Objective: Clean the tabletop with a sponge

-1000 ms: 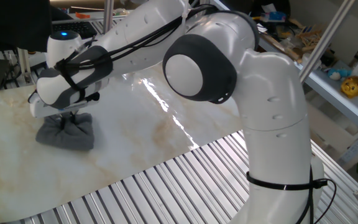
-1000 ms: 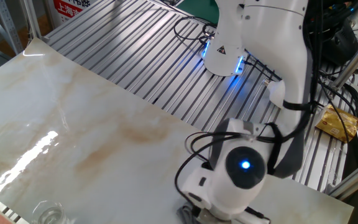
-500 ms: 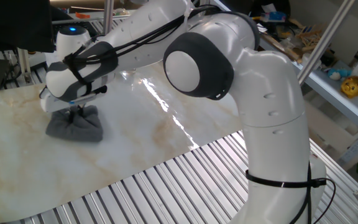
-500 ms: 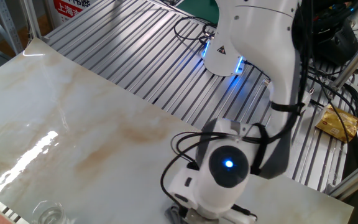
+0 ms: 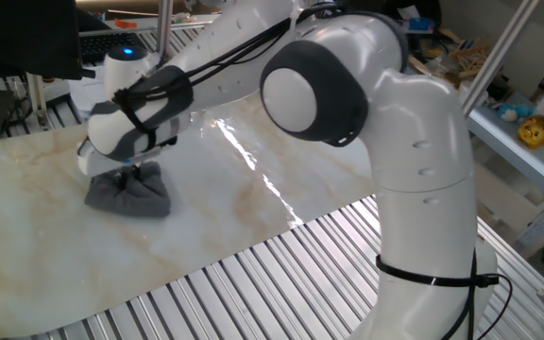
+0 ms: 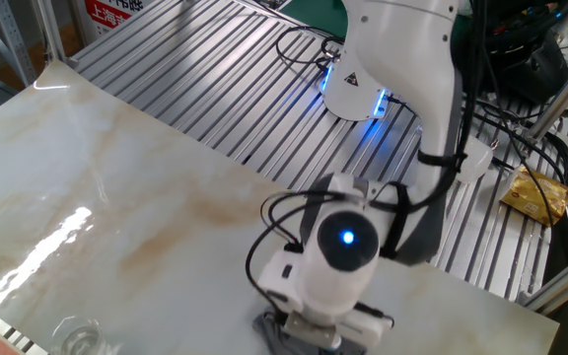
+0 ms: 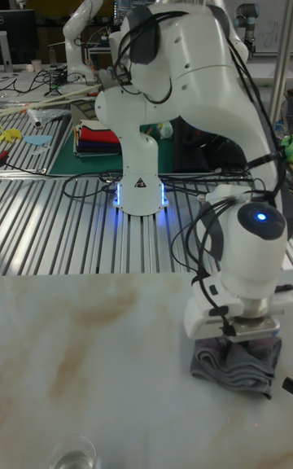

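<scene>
On the marble-look tabletop, near 1 edge of the surface, the dark grey sponge lay bunched under the arm's wrist. The claw pointed straight down, clamped on the sponge's gathered top and pressing it to the slab. A clear glass stood well apart.

Jaws: slid rightward across the bench in one fixed view.
Sponge: carried along beneath the jaws.

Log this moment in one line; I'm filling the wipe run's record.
phase: wiping | gripper: shut on sponge | sponge: pressed on tabletop | glass: apart
</scene>
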{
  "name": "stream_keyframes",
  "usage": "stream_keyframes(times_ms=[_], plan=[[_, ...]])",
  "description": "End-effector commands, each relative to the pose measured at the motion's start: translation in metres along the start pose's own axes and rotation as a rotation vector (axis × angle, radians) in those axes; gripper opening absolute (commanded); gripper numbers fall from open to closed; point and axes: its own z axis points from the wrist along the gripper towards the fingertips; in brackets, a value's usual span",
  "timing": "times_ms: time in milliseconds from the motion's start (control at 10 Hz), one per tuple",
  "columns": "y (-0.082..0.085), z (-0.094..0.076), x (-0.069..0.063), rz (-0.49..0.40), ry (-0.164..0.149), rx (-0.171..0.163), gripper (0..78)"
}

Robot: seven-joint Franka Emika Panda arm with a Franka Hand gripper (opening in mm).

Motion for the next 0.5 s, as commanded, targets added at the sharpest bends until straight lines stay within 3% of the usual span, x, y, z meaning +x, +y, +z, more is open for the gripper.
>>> stream_keyframes(times_ms=[100, 500], plan=[[0.0121, 0.0022, 0.038, 0.01, 0.02, 0.008, 1.2], [0.0154, -0.0049, 0.0357, 0.033, 0.029, -0.007, 1.2]])
